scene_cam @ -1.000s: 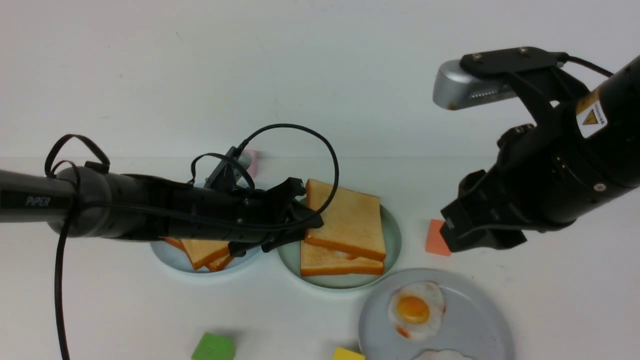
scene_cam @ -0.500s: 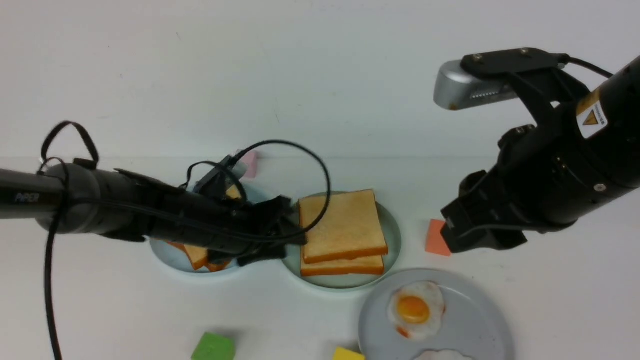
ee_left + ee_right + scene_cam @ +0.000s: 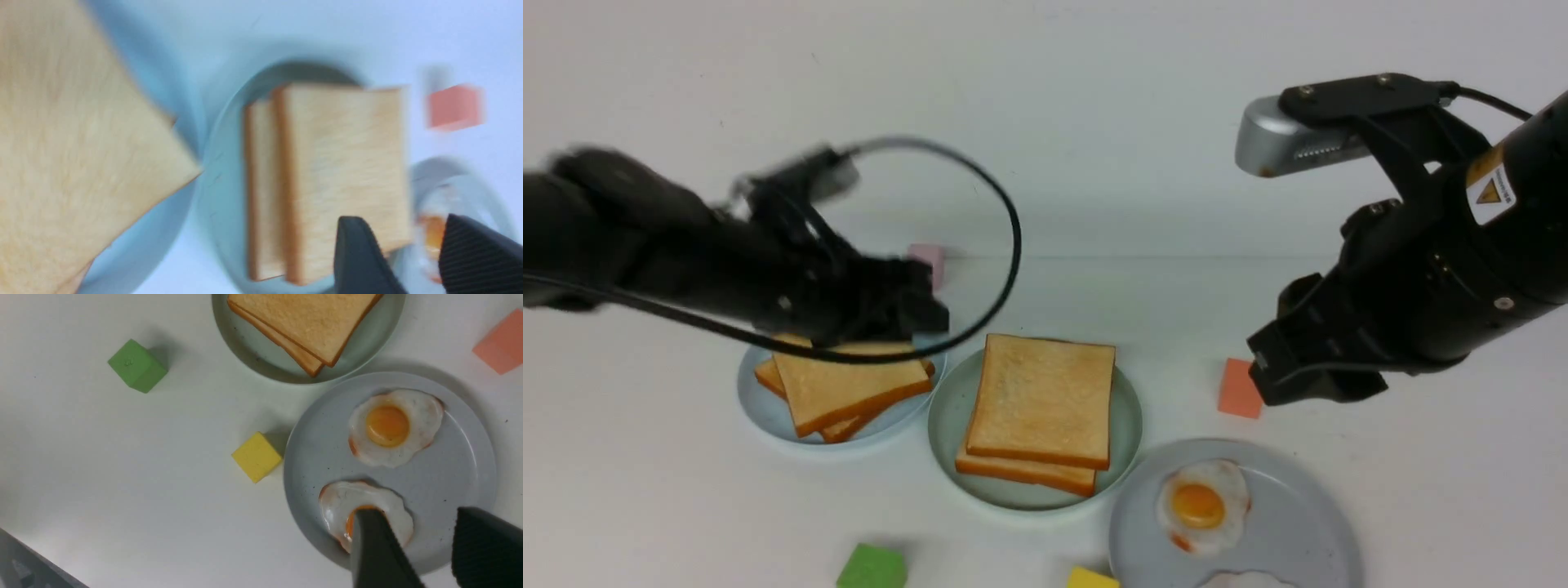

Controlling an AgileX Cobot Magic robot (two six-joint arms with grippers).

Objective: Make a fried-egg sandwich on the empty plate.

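Observation:
Two golden toast slices lie stacked on the mint-green empty plate (image 3: 946,425). The top slice (image 3: 1041,400) sits flat and slightly offset on the lower one (image 3: 1021,472); whatever is between them is hidden. A fried egg (image 3: 1201,506) with an orange yolk rests on the grey plate (image 3: 1298,523). My left gripper (image 3: 923,306), blurred, hangs open above the pale blue plate, clear of the toast (image 3: 343,163), holding nothing. My right gripper (image 3: 1274,380) hovers open over the grey plate (image 3: 457,465), above a second egg (image 3: 339,500).
The pale blue plate (image 3: 756,400) holds a pile of toast slices (image 3: 849,388). Small blocks lie around: green (image 3: 872,566), yellow (image 3: 1090,580), salmon (image 3: 1240,388) and pink (image 3: 929,261). The left arm's cable loops above the plates.
The left gripper let go of the top slice, which dropped flat onto the lower one. The left arm rose and drew back left. Both toast plates slid left. The right arm stayed still.

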